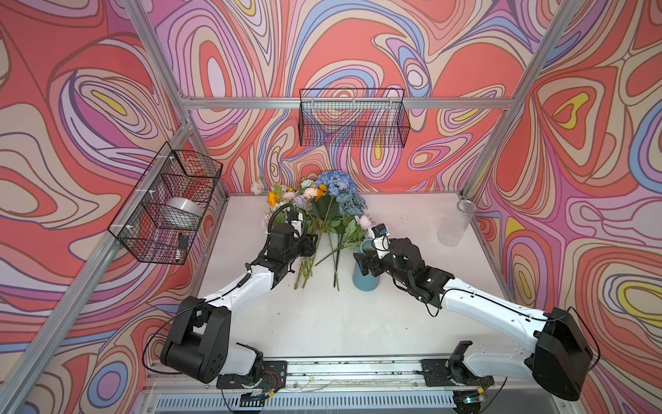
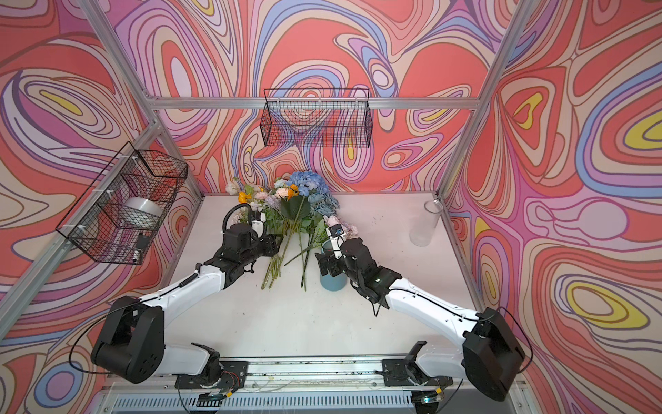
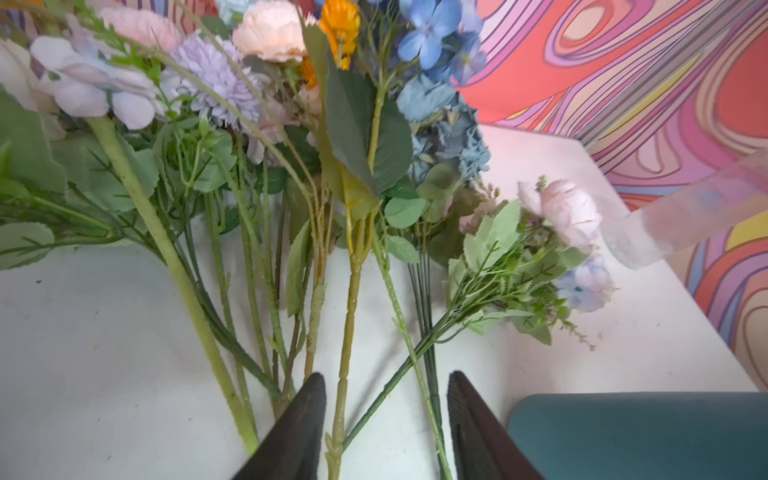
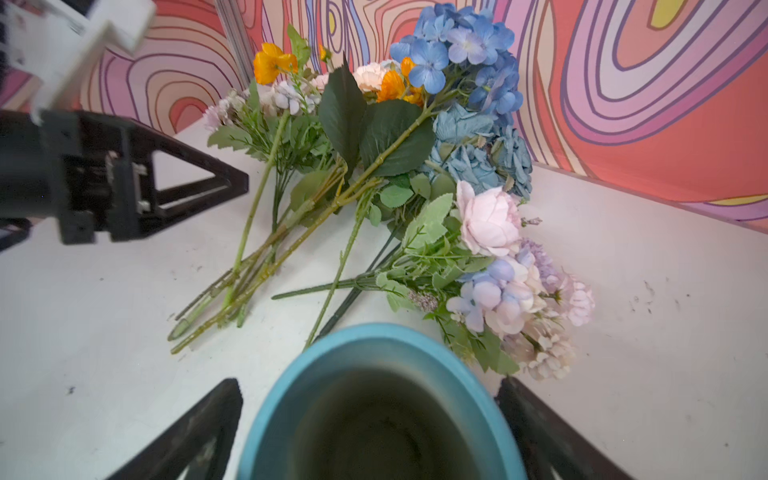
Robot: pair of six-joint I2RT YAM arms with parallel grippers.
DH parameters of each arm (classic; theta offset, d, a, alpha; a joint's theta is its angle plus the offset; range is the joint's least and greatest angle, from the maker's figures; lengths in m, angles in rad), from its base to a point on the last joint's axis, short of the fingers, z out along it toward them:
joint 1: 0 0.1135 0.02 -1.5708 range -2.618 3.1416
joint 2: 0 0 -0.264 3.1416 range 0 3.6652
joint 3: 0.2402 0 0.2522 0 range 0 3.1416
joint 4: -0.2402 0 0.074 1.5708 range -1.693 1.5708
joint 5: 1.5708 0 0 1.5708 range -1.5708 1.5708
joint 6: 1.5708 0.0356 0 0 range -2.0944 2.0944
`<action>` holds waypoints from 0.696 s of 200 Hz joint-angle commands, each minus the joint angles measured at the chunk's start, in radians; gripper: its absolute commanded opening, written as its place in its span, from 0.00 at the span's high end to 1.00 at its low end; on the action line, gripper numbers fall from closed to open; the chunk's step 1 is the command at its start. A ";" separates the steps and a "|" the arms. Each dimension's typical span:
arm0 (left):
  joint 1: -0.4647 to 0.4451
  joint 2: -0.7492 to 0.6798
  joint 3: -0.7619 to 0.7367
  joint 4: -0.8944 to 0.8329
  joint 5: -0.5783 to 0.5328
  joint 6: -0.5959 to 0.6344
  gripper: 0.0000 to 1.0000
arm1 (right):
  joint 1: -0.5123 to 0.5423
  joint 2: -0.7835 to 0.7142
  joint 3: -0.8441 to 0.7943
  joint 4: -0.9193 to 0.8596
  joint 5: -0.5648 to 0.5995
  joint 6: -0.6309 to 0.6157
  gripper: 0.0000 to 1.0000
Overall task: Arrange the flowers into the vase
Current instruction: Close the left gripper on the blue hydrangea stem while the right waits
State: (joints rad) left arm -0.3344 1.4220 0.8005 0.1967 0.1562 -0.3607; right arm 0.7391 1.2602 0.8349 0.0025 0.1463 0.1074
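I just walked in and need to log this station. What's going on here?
Two robot arms are working on putting artificial flowers into a blue vase. The flowers all lie in a heap on the white table, and the vase is empty. The left gripper is partly open, well above the stems, with nothing between its jaws. The right gripper is open, with one finger on each side of the vase's mouth. A clear glass vase stands apart in the far right corner.
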 commanded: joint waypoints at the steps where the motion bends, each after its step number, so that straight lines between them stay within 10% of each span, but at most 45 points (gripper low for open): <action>1: -0.007 0.049 0.055 -0.158 -0.065 0.049 0.51 | 0.006 -0.028 0.092 -0.028 -0.071 0.026 0.02; 139: -0.069 0.260 0.248 -0.283 -0.073 0.085 0.72 | -0.204 0.196 0.463 -0.263 -0.045 0.137 0.02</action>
State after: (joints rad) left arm -0.3744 1.6653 1.0229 -0.0765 0.0513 -0.2882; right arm 0.5766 1.4235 1.2938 -0.2497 0.0895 0.1928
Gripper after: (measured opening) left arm 0.284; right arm 0.985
